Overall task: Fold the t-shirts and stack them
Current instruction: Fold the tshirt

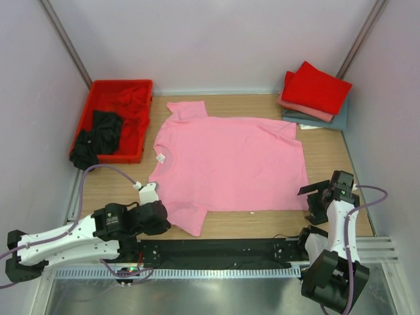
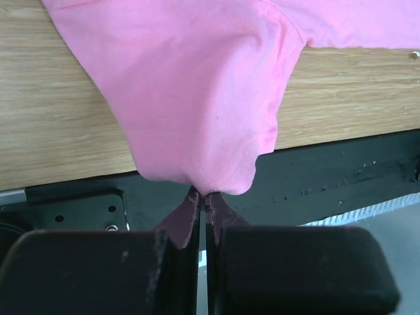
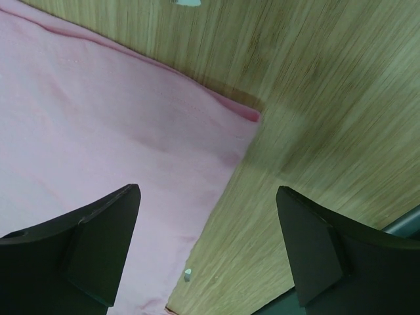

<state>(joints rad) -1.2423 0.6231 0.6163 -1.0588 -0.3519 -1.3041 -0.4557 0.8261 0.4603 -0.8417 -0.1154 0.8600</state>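
Observation:
A light pink t-shirt (image 1: 230, 161) lies spread flat in the middle of the wooden table. My left gripper (image 1: 169, 222) is at its near-left sleeve. In the left wrist view the jaws (image 2: 205, 200) are shut on the hem of that pink sleeve (image 2: 197, 98), which hangs over the table's near edge. My right gripper (image 1: 314, 202) is open and empty over the shirt's near-right corner. In the right wrist view (image 3: 207, 223) the pink cloth (image 3: 98, 131) lies under the left finger and bare wood under the right. Folded red (image 1: 316, 86), salmon (image 1: 298, 108) and grey-blue (image 1: 321, 121) shirts are stacked at the back right.
A red plastic tray (image 1: 98, 88) stands at the back left with a crumpled red shirt (image 1: 131, 102) and a black shirt (image 1: 98, 134) spilling over its near rim. A black rail (image 1: 223, 248) runs along the near edge. Walls close in on both sides.

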